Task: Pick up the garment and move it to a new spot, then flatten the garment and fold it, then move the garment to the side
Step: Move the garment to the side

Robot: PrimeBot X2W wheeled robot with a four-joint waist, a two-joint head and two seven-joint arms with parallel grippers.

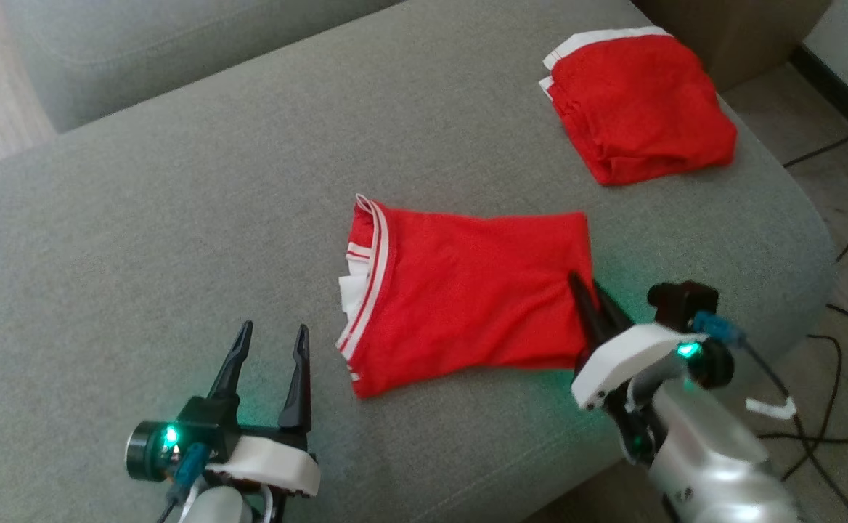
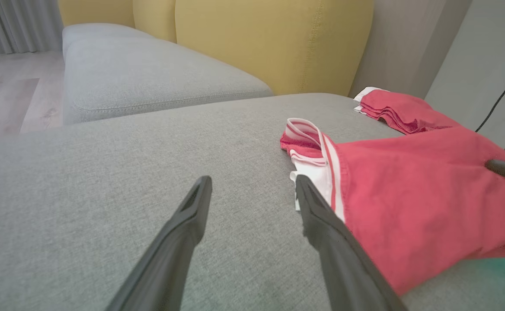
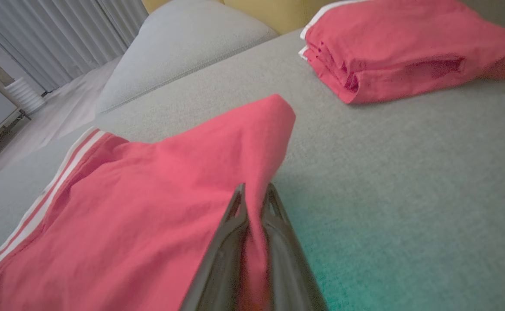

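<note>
Grey sofa (image 1: 141,240) bears garment (image 1: 467,290); folded pile (image 1: 638,102)

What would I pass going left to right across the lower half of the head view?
left gripper, fingers apart → red garment lying on the sofa → right gripper, fingers closed on the garment's right edge

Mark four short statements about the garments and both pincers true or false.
1. The right pincer is shut on an edge of the red garment. True.
2. The left pincer grips the garment's striped band. False: it is open, with nothing between its fingers.
3. A folded garment, also red, lies farther back on the sofa. True.
4. The two garments overlap. False: bare grey cushion separates them.
</note>
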